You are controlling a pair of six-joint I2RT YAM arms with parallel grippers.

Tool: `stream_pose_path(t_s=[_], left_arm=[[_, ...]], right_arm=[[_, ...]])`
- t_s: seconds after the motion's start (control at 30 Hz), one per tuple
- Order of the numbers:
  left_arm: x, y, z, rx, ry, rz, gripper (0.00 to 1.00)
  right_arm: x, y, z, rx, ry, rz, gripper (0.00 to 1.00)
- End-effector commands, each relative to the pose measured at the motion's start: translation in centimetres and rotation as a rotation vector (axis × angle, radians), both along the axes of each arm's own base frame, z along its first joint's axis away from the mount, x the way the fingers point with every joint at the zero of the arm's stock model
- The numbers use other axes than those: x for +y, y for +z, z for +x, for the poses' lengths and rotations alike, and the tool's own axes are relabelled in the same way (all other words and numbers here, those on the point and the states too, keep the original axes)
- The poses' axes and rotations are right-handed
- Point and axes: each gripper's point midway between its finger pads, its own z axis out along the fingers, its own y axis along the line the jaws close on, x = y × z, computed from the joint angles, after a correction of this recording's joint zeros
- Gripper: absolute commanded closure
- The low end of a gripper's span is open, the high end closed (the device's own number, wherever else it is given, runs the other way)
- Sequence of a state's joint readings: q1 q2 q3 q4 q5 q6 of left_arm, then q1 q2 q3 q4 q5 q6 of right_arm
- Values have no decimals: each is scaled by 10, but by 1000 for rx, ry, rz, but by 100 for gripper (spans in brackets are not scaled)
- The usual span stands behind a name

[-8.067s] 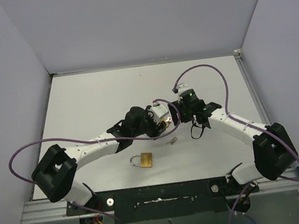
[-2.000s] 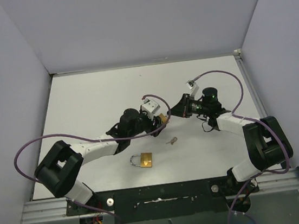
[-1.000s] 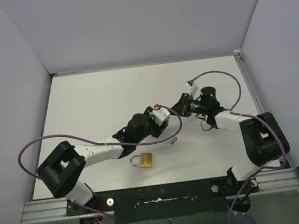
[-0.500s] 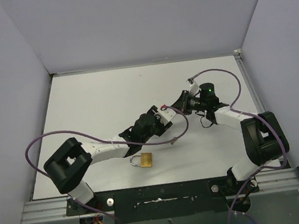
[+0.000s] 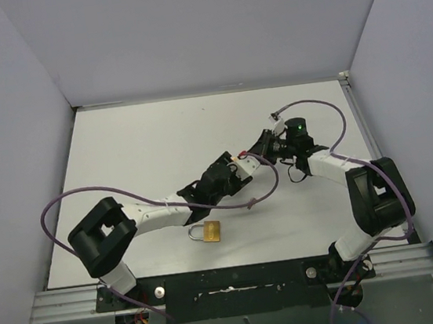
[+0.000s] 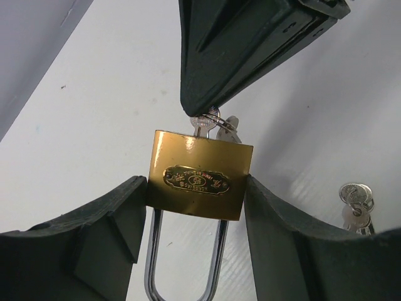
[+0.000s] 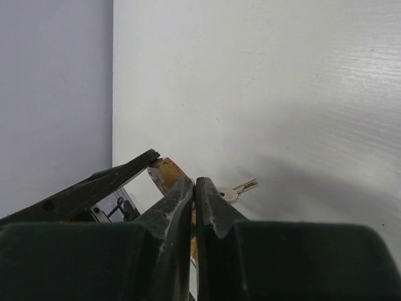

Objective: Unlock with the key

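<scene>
The left gripper clamps the narrow sides of the rectangular brass padlock over the white table, keyway end facing the right gripper, which is pinched shut on the small silver key seated in line with the lock's long axis.

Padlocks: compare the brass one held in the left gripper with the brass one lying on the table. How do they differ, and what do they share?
The held padlock is clamped by its sides in the left gripper; the loose padlock lies flat on the table, untouched. The held padlock has a key in it, pinched by the right gripper; the loose padlock shows none. Both have brass bodies and silver shackles.
</scene>
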State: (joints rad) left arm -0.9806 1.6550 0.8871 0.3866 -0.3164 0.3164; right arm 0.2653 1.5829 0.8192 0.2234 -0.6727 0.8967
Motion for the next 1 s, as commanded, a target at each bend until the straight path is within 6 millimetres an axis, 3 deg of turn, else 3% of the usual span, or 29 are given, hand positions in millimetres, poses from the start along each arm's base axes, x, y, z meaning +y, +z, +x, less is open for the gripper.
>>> stream_pose_path(t_s=[0.0,0.53,0.6,0.8,0.97], left_arm=[[-59,109,3,-212,-94,-267,100],[-74,102,-5,-291,-84,-149,100],[-72,102,-5,-284,-78,-151,100],[-60,97,-2,-238,-41,-163,100],[-43,90,8,-154,10,-190,100]], right_arm=[[23,0,-21,102,74,34,100],[22,4,-18,114,62,65,100],[19,8,-16,90,53,71,95],[-9,31,1,-15,-11,107,59],[-39,46,14,-69,-63,133,47]])
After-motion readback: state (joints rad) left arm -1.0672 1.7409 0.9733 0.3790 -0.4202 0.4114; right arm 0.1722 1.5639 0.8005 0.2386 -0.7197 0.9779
